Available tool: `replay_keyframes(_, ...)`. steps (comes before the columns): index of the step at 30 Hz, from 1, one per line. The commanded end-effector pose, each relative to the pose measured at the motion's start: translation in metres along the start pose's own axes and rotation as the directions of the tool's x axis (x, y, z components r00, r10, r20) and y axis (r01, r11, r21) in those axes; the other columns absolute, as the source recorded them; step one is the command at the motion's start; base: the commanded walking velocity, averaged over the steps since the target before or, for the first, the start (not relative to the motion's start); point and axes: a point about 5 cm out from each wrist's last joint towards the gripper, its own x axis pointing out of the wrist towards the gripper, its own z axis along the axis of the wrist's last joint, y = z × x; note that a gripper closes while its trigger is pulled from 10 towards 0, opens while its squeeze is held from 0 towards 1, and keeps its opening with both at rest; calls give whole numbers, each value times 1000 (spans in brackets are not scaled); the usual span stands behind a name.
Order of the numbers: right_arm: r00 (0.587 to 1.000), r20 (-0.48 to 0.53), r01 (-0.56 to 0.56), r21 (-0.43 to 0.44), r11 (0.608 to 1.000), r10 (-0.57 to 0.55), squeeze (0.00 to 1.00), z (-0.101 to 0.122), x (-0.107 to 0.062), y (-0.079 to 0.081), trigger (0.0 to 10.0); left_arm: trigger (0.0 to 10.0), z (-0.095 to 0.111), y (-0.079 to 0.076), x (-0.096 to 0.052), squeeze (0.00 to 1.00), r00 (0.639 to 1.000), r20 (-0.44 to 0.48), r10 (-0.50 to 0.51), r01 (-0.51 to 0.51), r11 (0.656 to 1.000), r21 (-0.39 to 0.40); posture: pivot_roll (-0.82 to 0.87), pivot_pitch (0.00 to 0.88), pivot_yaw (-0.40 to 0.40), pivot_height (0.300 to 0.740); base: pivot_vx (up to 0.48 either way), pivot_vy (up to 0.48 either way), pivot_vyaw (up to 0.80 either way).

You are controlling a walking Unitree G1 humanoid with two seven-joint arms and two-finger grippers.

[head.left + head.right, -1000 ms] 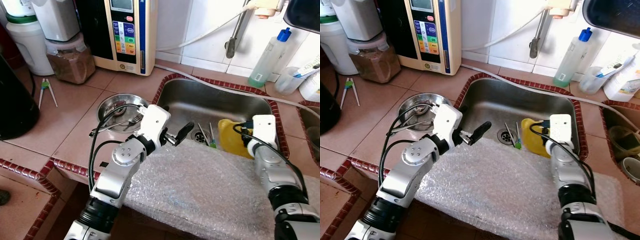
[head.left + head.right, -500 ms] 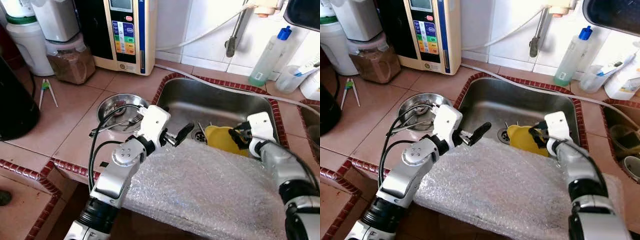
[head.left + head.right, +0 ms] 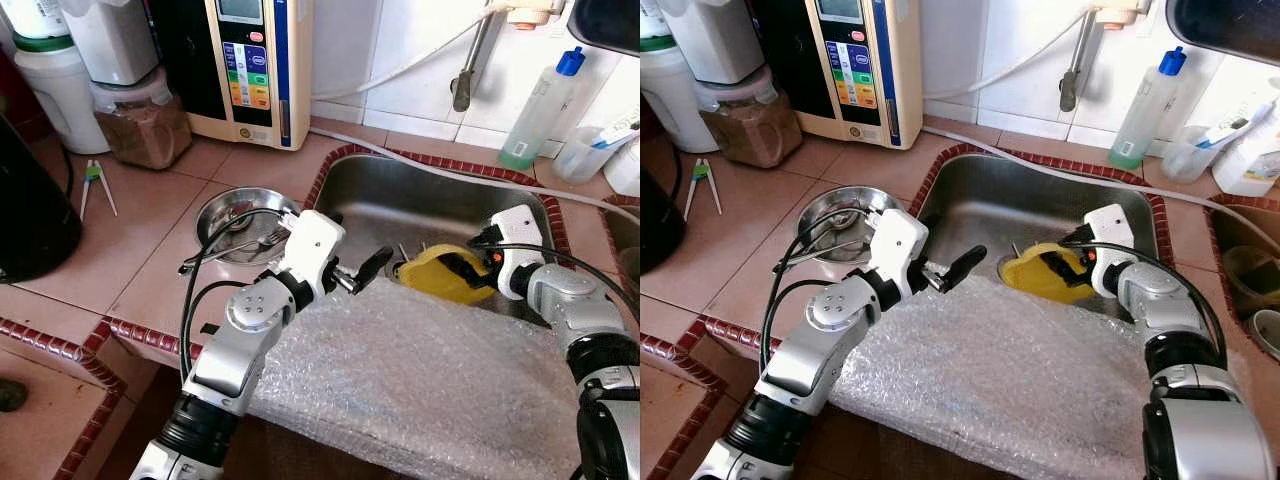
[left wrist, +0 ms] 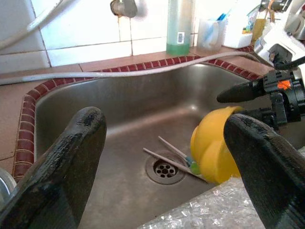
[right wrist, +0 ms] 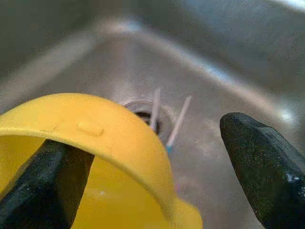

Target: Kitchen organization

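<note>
A yellow bowl (image 3: 432, 280) lies tipped on its side in the steel sink (image 3: 400, 205), its mouth turned toward my right gripper (image 3: 472, 264). That gripper is open and straddles the bowl's rim (image 5: 95, 124). One finger sits inside the bowl and the other stands apart outside it. My left gripper (image 3: 366, 270) hovers open at the sink's near left edge, above the bubble wrap, holding nothing. Thin utensils (image 4: 174, 160) lie by the drain, partly under the bowl.
Bubble wrap (image 3: 420, 370) covers the counter's front edge. A steel bowl with a fork (image 3: 235, 225) sits left of the sink. Behind are a water machine (image 3: 250, 65), a jar (image 3: 140, 120), chopsticks (image 3: 92, 180), a soap bottle (image 3: 535, 110) and a hose (image 3: 450, 172).
My right gripper turned and moved left toward the middle of the sink. The yellow bowl turned and shifted a little left. The left arm stayed put.
</note>
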Motion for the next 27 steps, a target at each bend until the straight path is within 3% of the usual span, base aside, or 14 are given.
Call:
replay_keyframes(1, 998, -54, -22, -9, 1000, 21, 1000, -7, -1, 0, 10000, 10000, 3, -2, 3, 1000, 1000, -1, -12, 12, 999, 37, -35, 84, 3, 740, 0, 0, 0)
replay_keyframes(3, 996, -85, -15, -41, 999, 12, 1000, -11, -1, 0, 10000, 10000, 3, -1, 3, 1000, 1000, -1, -6, 6, 999, 43, -35, 84, 3, 740, 0, 0, 0)
replay_keyframes(5, 996, -68, 65, 44, 997, -62, 1000, -10, -1, -4, 10000, 10000, 4, 0, 3, 1000, 1000, 3, 6, -6, 999, 44, -28, 86, -6, 740, 0, 0, 0)
replay_keyframes(6, 998, -24, 67, 119, 991, -64, 1000, -5, 0, -4, 10000, 10000, 4, 0, 3, 1000, 1000, 5, 11, -11, 999, 45, -25, 87, -8, 740, 0, 0, 0)
replay_keyframes(7, 989, 132, 36, 178, 983, -60, 1000, 12, 0, -3, 10000, 10000, 5, 1, 3, 1000, 1000, 11, 29, -30, 998, 52, -24, 89, -8, 740, 0, 0, 0)
replay_keyframes(9, 976, 209, 33, 163, 986, -67, 1000, 21, -2, -4, 10000, 10000, 5, 2, 3, 1000, 999, 14, 40, -40, 998, 54, -24, 89, -8, 740, 0, 0, 0)
replay_keyframes(10, 948, 305, 80, 42, 996, -89, 1000, 29, -8, -5, 10000, 10000, 5, 4, 2, 1000, 998, 19, 55, -56, 997, 52, -25, 90, -8, 740, 0, 0, 0)
replay_keyframes(13, 951, 303, 97, -114, 989, -59, 1000, 22, -10, 3, 10000, 10000, 6, 5, 2, 1000, 997, 23, 69, -70, 996, 53, -23, 91, -10, 740, 0, 0, 0)
replay_keyframes(17, 972, 235, 33, -124, 992, -3, 1000, 9, -5, 15, 10000, 10000, 6, 7, 2, 1000, 996, 25, 85, -86, 995, 54, -24, 92, -12, 740, 0, 0, 0)
replay_keyframes(20, 978, 207, -16, 8, 1000, 14, 1000, 1, -1, 21, 10000, 10000, 7, 9, 3, 1000, 994, 31, 101, -103, 993, 52, -23, 95, -15, 740, 0, 0, 0)
replay_keyframes(21, 978, 207, -16, 8, 1000, 14, 1000, 1, -1, 21, 10000, 10000, 7, 9, 3, 1000, 994, 31, 101, -103, 993, 52, -23, 95, -15, 740, 0, 0, 0)
replay_keyframes(22, 968, 184, -165, -41, 985, 170, 1000, -4, -2, 37, 10000, 10000, 9, 10, 3, 1000, 992, 38, 118, -121, 990, 76, -20, 97, -21, 740, 0, 0, 0)
replay_keyframes(23, 964, 182, -181, -94, 979, 196, 1000, -6, -2, 42, 10000, 10000, 9, 10, 3, 1000, 991, 39, 124, -127, 988, 84, -20, 97, -21, 740, 0, 0, 0)
replay_keyframes(27, 954, 295, 56, 12, 998, -57, 1000, 11, -1, 20, 10000, 10000, 8, 14, 2, 1000, 988, 37, 147, -150, 985, 86, -18, 98, -26, 740, 0, 0, 0)
